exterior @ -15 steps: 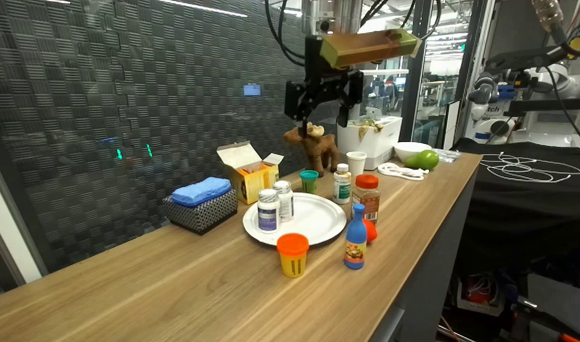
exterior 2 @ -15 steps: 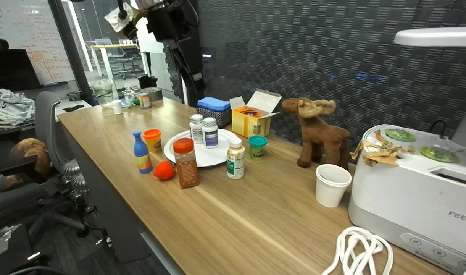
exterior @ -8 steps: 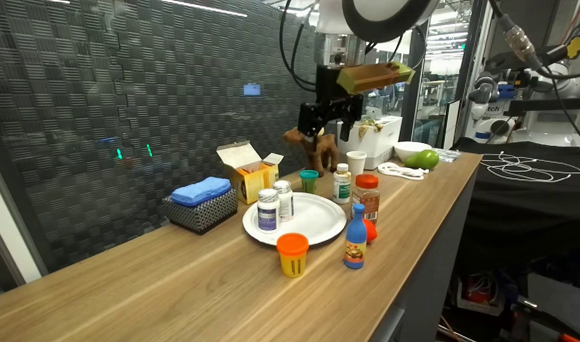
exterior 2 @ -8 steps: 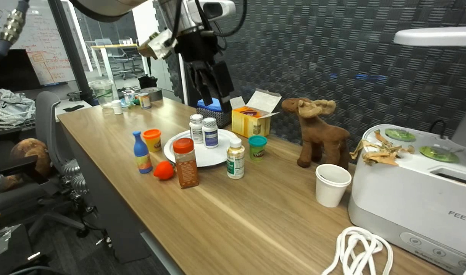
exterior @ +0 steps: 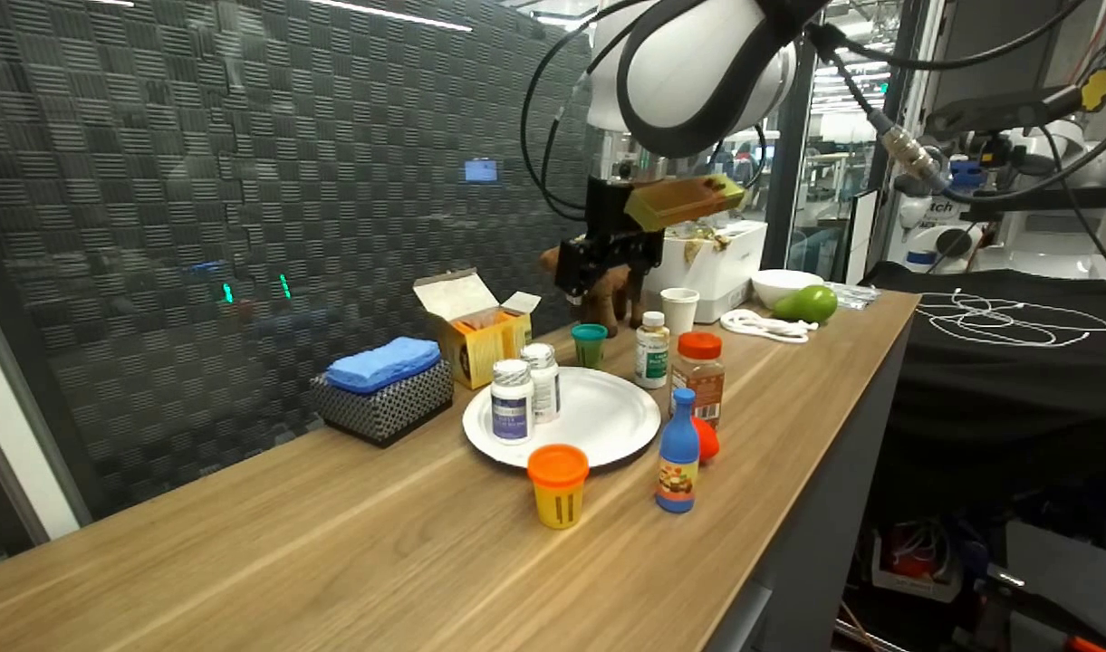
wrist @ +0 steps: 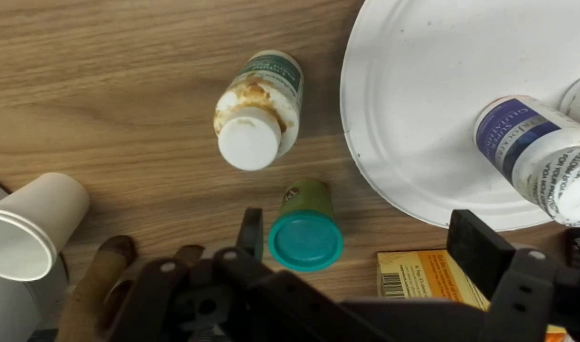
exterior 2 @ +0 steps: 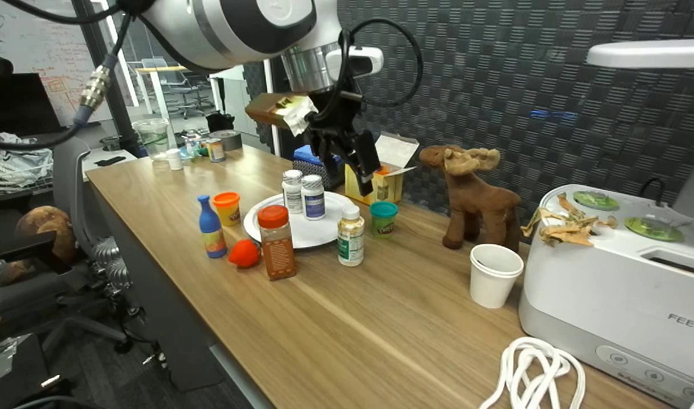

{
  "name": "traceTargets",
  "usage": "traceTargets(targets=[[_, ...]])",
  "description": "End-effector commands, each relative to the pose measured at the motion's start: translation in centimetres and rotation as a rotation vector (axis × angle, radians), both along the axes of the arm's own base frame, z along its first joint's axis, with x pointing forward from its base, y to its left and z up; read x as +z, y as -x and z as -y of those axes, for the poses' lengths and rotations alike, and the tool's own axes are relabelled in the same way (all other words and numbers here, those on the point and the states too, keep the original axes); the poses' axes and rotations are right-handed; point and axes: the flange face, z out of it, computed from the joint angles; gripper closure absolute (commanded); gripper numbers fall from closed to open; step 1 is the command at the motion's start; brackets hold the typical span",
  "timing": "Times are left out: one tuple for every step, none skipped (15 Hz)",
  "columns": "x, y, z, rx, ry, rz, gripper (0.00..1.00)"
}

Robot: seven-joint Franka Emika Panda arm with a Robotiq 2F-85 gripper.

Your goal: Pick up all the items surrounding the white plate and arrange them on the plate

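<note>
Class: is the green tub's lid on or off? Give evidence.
On: the teal lid caps the green tub in the wrist view and in both exterior views.

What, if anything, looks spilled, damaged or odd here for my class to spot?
The green-labelled white bottle beside the white plate is smeared brown around its shoulder, possibly from a leak. Withered brown leaves lie on the white indoor planter, odd where green growth would be expected.
</note>
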Motion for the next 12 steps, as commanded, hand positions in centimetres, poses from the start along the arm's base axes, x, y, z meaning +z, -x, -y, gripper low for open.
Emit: traceTargets(targets=[[-0.8, -2.7, 0.6, 0.030, 0.010, 0.016, 0.00], [-1.2, -3.3, 0.9, 0.027, 0.027, 0.020, 0.00], [-1.5, -3.8, 1.1, 0.026, 0.028, 0.021, 0.00], [-1.8, -4.3, 1.3, 0.025, 0.032, 0.017, 0.00], [-2.1, -4.7, 1.5, 0.026, 0.035, 0.012, 0.00], [-2.5, -5.0, 1.9, 0.025, 0.043, 0.008, 0.00], [-2.8, -5.3, 2.0, 0.025, 0.042, 0.004, 0.00], [-3.3, -5.6, 2.3, 0.026, 0.042, -0.001, 0.00], [-3.7, -5.8, 2.3, 0.029, 0.039, -0.007, 0.00], [-4.1, -5.9, 2.4, 0.032, 0.033, -0.013, 0.00], [-4.4, -6.1, 2.4, 0.036, 0.036, -0.017, 0.00], [-4.8, -6.2, 2.5, 0.039, 0.037, -0.022, 0.00]])
